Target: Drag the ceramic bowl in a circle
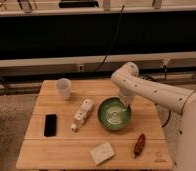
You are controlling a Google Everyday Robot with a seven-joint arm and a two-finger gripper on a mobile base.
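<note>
The ceramic bowl (113, 114) is round and glossy green with a paler inside. It sits on the wooden table (61, 145), right of centre. My white arm reaches in from the right and bends down over the bowl. My gripper (125, 103) is at the bowl's far right rim, pointing down into it.
A small white cup (64, 88) stands at the table's back left. A white bottle (82, 114) lies left of the bowl. A black phone (50, 125) lies at the left. A white pack (102, 153) and a brown item (139, 145) lie near the front edge.
</note>
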